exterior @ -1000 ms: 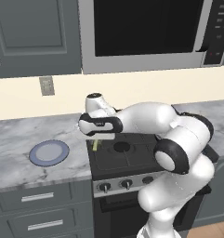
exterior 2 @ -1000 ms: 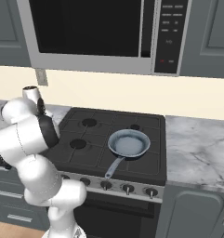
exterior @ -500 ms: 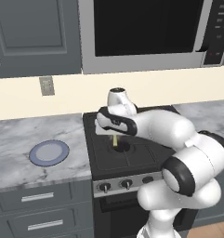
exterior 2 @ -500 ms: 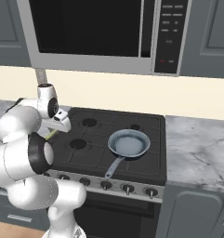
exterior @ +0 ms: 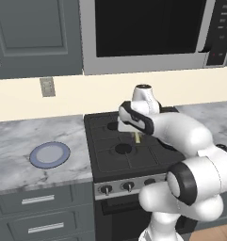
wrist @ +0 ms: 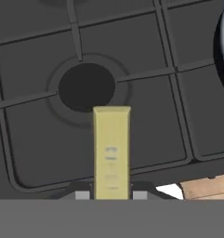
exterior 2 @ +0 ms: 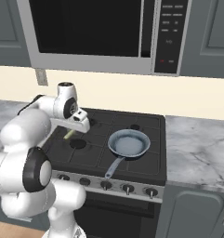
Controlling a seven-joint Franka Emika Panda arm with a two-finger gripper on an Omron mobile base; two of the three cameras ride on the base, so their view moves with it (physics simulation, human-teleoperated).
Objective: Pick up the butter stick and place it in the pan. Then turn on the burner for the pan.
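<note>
Since a second ago the arm has swung right from the counter edge over the stove [exterior 2: 146, 160]. A blue-rimmed plate [exterior: 50, 154] lies left on the marble counter [exterior: 20, 141]. The gripper [wrist: 111, 195], clenched on the butter stick [wrist: 112, 151], hangs above the near-left burner [wrist: 87, 87]. Right, the pan [exterior 2: 128, 143] sits beneath the microwave [exterior 2: 85, 35].

A: Arm [exterior: 181, 132] coming up now — glossy white shell, fat rounded segments, v. smooth.

B: Yep, w/ dark grey-black rings at the joints, big round white cap on the elbow [exterior 2: 36, 169].

A: Wrist's got a small white cylinder w/ dark top. Black band round the hand too.

B: Fingers [wrist: 82, 193] — small, dark, w/ pale grey square pads at the tips. No cables visible.
</note>
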